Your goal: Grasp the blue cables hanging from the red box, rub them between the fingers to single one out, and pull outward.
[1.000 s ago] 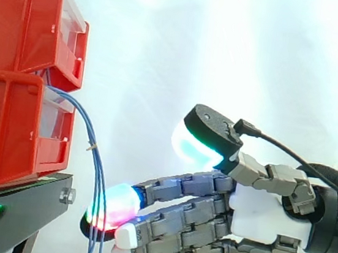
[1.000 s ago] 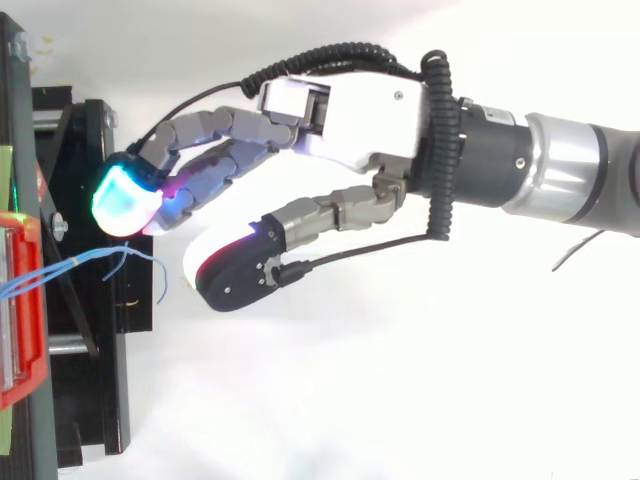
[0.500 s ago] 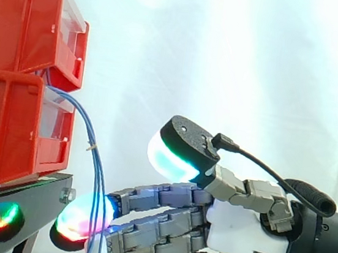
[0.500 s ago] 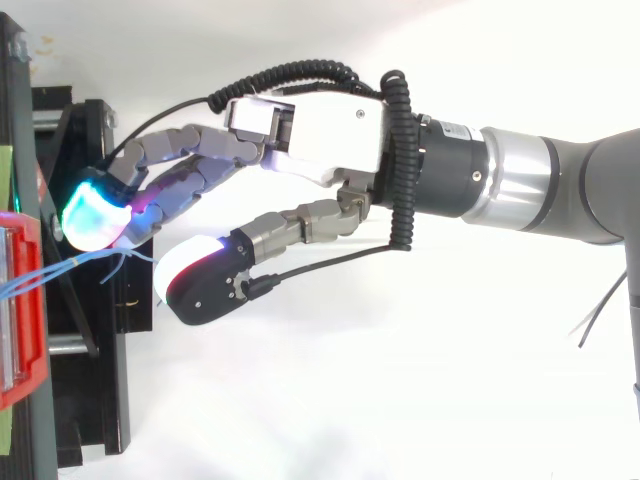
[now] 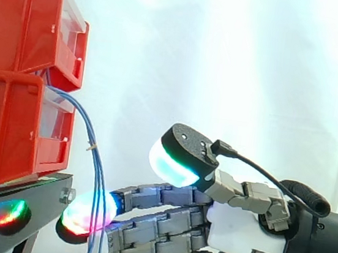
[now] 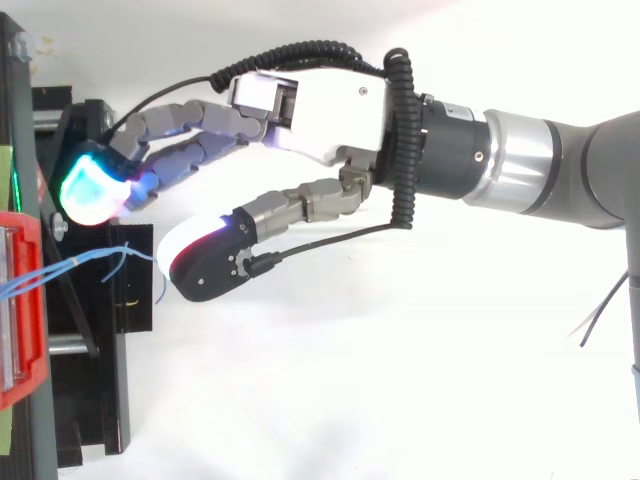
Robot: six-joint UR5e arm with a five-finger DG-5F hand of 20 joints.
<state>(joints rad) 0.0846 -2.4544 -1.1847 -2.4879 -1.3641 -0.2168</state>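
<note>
Several blue cables (image 5: 90, 148) hang from the red bins (image 5: 27, 78), at nine o'clock from my hand (image 5: 240, 225) in the side view; my fingers (image 6: 95, 190) reach out straight, thumb held wide, cables between them, gripping nothing

Bright, even light is washing the curtain (image 5: 238, 61) almost blank (shadows are barely showing anywhere). The hand's (image 6: 330, 110) glowing pads (image 5: 88, 210) are throwing red and green glints onto the glossy black stand (image 5: 39, 206).

red bins (image 5: 21, 77), blue cables (image 5: 92, 172), black stand (image 5: 16, 213)
</note>
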